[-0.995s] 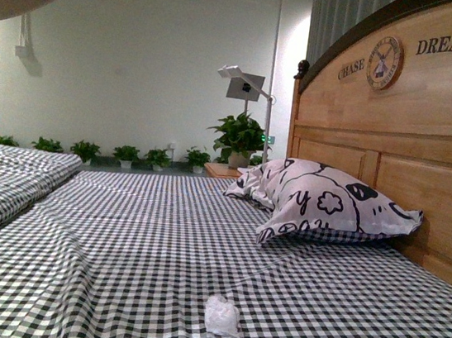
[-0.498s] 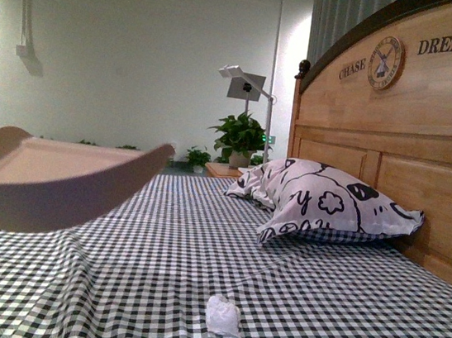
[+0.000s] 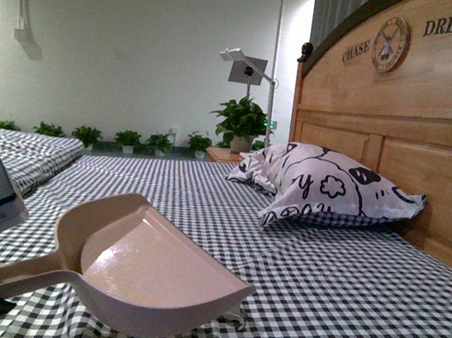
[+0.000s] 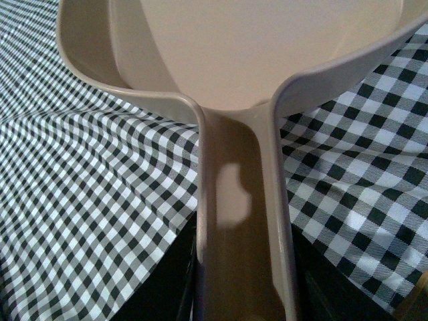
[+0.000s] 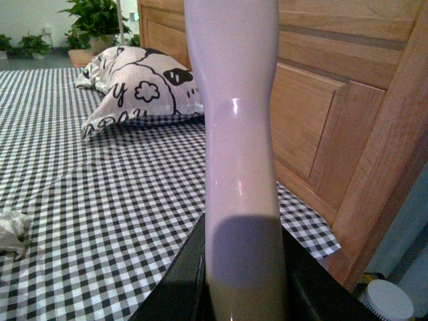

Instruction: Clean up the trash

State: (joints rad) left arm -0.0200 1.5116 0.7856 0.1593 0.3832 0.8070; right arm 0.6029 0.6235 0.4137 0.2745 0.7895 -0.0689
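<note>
A bedroom-style showroom: a gingham-sheeted bed (image 3: 346, 268) with wooden headboard (image 3: 408, 118), pillow (image 3: 324, 186), and potted plants (image 3: 130, 138) along a white wall (image 3: 126, 39).

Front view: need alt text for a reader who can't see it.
A pale pink plastic dustpan, held by its handle from the lower left, fills the foreground low over a black-and-white checked bed sheet. Behind it to the right, a black-and-white patterned pillow leans on a wooden headboard lettered CHASE DREAM.

The trash (image 5: 12, 233), a small crumpled white wad, is seen lying on the black-and-white checked bench (image 5: 134, 200).
</note>
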